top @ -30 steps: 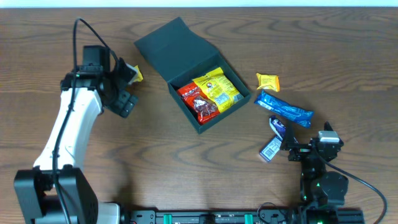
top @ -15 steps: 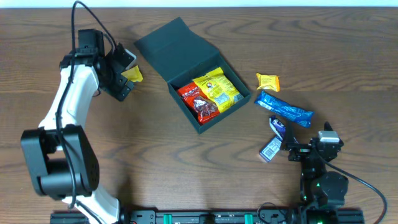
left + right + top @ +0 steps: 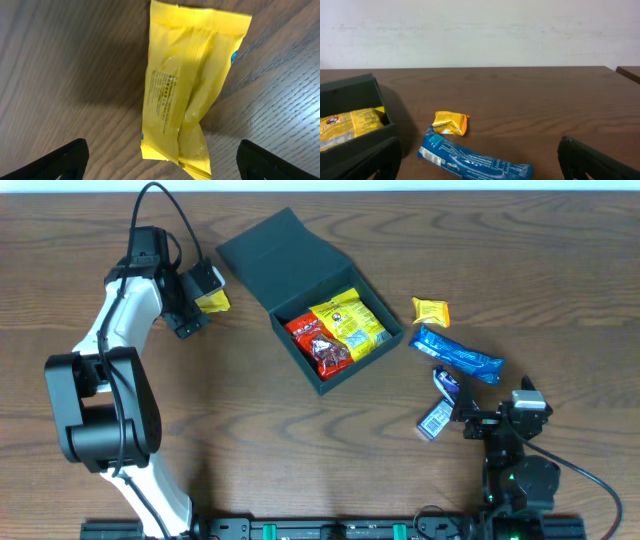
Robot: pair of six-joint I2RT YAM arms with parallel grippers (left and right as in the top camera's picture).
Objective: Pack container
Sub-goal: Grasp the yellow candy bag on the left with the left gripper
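Observation:
The container point(image 3: 262, 252) is a dark teal-black box standing open at the table's centre, its flap lid lying back to the far left. It holds a red packet point(image 3: 320, 346) and a yellow packet point(image 3: 348, 326). My left gripper point(image 3: 192, 304) is open and hovers over a loose yellow packet point(image 3: 214, 301) lying left of the box. In the left wrist view that packet point(image 3: 187, 90) lies on the wood between my spread fingers point(image 3: 162, 156). My right gripper point(image 3: 492, 418) is open and empty, raised at the front right. The right wrist view shows the container's wall point(image 3: 350, 92).
Right of the box lie a small orange packet point(image 3: 431, 311), a blue bar point(image 3: 458, 355) and a small purple-and-white packet point(image 3: 440, 400). The right wrist view shows the orange packet point(image 3: 451, 123) and the blue bar point(image 3: 470, 161) ahead of my fingers point(image 3: 480, 157).
My left arm has swung toward the far edge and its gripper has turned over the loose yellow packet. The right arm and the other packets have not moved.

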